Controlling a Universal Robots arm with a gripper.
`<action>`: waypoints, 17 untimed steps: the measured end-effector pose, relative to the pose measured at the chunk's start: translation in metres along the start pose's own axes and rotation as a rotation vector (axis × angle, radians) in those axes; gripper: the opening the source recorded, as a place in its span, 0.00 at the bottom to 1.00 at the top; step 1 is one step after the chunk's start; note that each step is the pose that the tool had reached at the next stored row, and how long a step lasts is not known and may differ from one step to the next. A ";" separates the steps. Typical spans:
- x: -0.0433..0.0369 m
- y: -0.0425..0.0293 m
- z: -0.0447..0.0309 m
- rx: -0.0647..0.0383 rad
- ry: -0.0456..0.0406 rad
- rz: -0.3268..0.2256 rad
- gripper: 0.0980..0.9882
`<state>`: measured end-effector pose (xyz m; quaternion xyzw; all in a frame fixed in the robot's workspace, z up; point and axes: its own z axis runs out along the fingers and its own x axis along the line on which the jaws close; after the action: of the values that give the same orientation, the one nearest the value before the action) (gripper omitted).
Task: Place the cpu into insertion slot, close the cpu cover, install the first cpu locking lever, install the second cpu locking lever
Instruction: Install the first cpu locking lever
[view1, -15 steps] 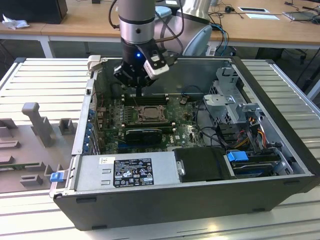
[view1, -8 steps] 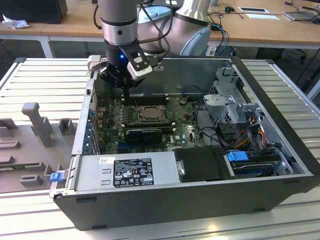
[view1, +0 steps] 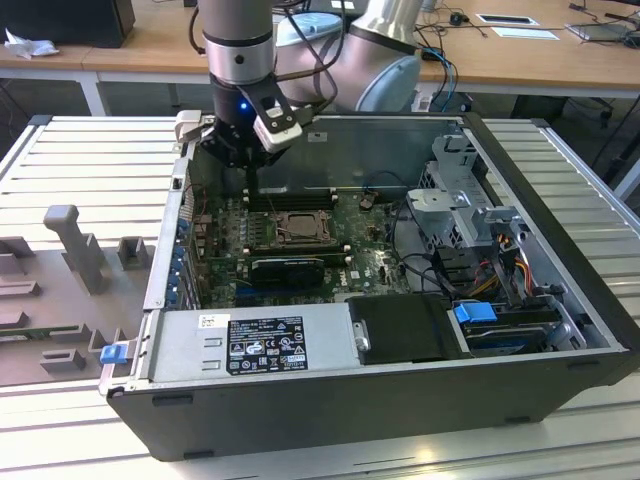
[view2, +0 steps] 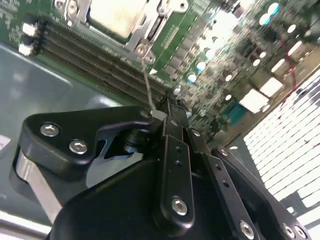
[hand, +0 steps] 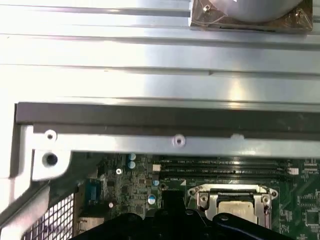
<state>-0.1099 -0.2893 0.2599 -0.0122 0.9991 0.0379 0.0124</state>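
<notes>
while the arm points down, its pincer (view2: 170, 107) seems together beside the cpu (view2: 117, 15).

Exterior view: even overhead room light, moderately bright, with soft shadow inside the computer case (view1: 560, 330) and mild softness overall. Second wrist view: the gripper (view2: 167, 112) body is dark, close and sharp; the motherboard (view2: 225, 55) is smeared, and white glare washes out one corner. First wrist view: strong glare on the ribbed metal table (hand: 150, 50) bleaches detail; the case interior below it sits dimmer.
</notes>
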 end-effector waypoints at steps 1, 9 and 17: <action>-0.0054 0.0006 0.0003 0.000 0.0000 0.000 0.01; -0.0521 0.0006 0.0034 0.000 0.0011 -0.001 0.01; -0.0615 -0.0005 0.0160 -0.017 -0.0024 -0.003 0.01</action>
<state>-0.0480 -0.2872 0.2455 -0.0139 0.9987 0.0462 0.0135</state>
